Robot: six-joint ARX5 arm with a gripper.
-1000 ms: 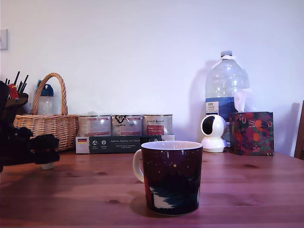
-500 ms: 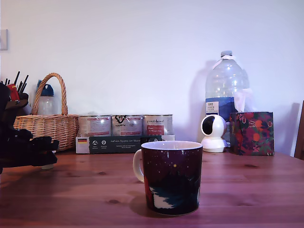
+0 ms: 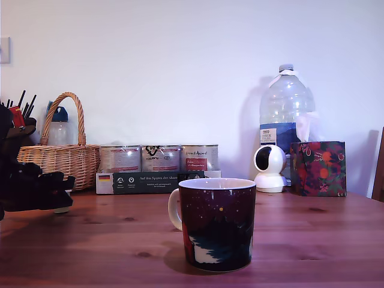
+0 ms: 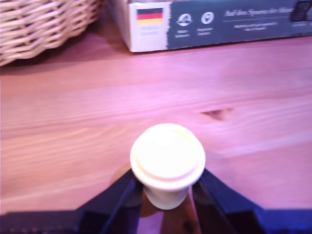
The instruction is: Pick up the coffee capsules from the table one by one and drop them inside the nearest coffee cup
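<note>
Since a second ago the gripper (image 3: 57, 192) has stayed near the exterior view's left edge, far from the coffee cup (image 3: 216, 223). Wrist view: jaws clamp the coffee capsule (image 4: 167, 163) low on its taper; it could slip out

Mug (image 3: 217, 224) on table (image 3: 312, 240); capsule (image 4: 167, 163) between jaws; basket (image 3: 60, 157) behind.

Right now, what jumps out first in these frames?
The big dark maroon mug stands front and centre on the wooden table. At the exterior view's left edge the black gripper sits low over the table; in the wrist view its fingers bracket a cream-white capsule. Behind stand a wicker basket, three tins and a water bottle.
</note>
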